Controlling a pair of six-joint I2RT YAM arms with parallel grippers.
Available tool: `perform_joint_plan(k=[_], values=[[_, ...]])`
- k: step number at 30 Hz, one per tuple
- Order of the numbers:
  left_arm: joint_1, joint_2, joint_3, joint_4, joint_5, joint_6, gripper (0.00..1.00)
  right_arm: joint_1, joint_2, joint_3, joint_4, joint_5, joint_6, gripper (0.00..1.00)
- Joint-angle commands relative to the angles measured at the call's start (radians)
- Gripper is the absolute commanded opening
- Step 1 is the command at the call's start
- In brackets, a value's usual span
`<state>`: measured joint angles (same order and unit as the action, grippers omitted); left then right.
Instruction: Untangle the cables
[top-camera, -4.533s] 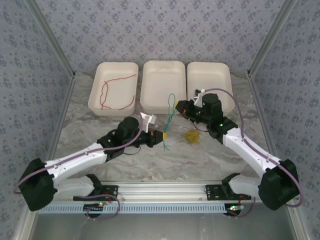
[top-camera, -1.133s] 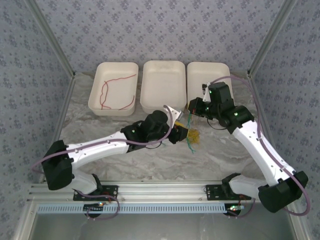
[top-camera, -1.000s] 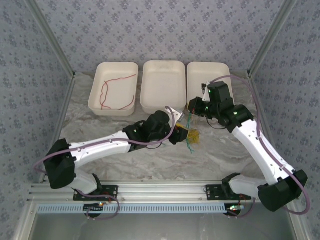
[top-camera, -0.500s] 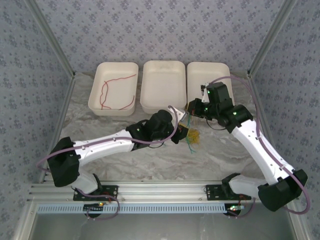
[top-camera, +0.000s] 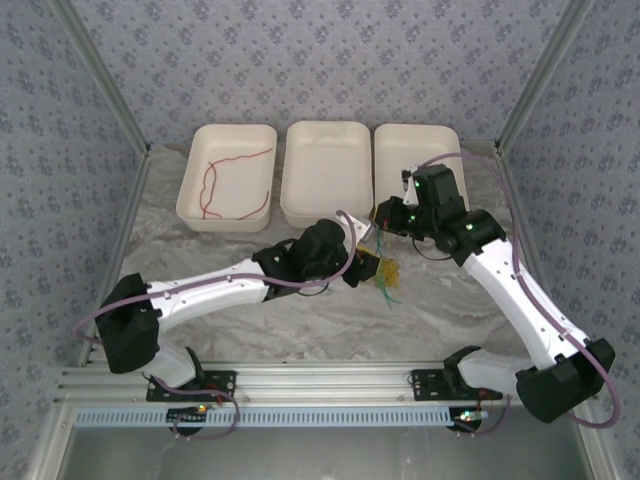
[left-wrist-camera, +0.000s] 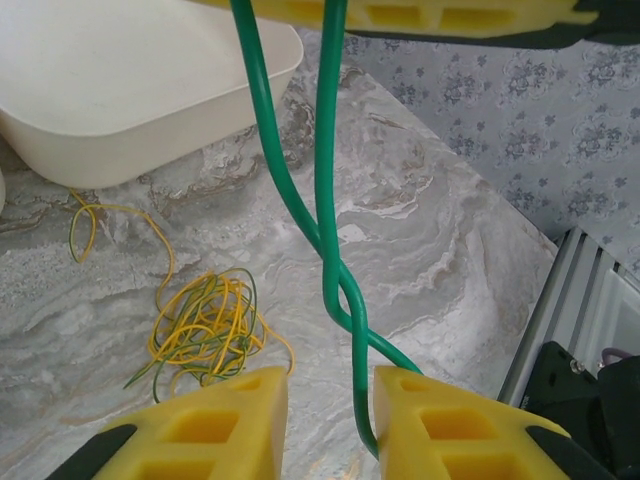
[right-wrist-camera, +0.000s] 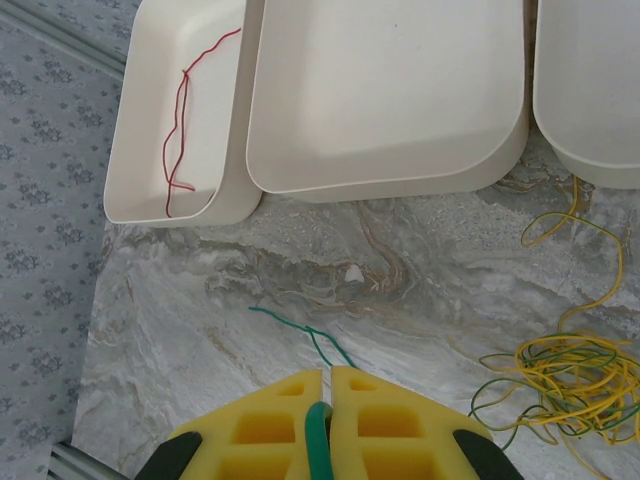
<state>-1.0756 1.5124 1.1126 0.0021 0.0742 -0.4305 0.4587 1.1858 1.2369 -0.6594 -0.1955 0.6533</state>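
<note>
Pinching the smooth twisted green cable (left-wrist-camera: 326, 150), the right claw (right-wrist-camera: 322, 402) clenches; the left claw (left-wrist-camera: 328, 388) gapes, perhaps brushing it.

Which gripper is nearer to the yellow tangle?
Left. The left gripper sits right beside the yellow tangle; the right gripper is farther back, shut on the green cable.

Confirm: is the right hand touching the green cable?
Touching. The right wrist view shows the right hand shut on the green cable, which is pinched between both sides with no gap visible.
</note>
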Motion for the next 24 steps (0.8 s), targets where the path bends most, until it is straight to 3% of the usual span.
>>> perform_joint_plan(k=[1,10,18,21,24], values=[[-0.005,0.024,0.041,0.019,0.021,0.010,0.31,-0.001,0.003,0.022,0.000,-0.014,0.025,0.00],[-0.024,0.045,0.027,0.022,0.025,0.004,0.35,-0.058,0.001,0.035,-0.006,-0.083,0.035,0.00],[-0.027,0.079,0.027,0.086,0.034,-0.013,0.33,-0.068,-0.004,0.021,0.001,-0.116,0.066,0.00],[-0.032,0.086,0.028,0.106,0.034,-0.017,0.26,-0.077,-0.008,0.017,0.001,-0.123,0.071,0.00],[-0.035,0.082,0.022,0.123,0.017,-0.020,0.12,-0.083,-0.012,0.015,-0.003,-0.128,0.072,0.00]])
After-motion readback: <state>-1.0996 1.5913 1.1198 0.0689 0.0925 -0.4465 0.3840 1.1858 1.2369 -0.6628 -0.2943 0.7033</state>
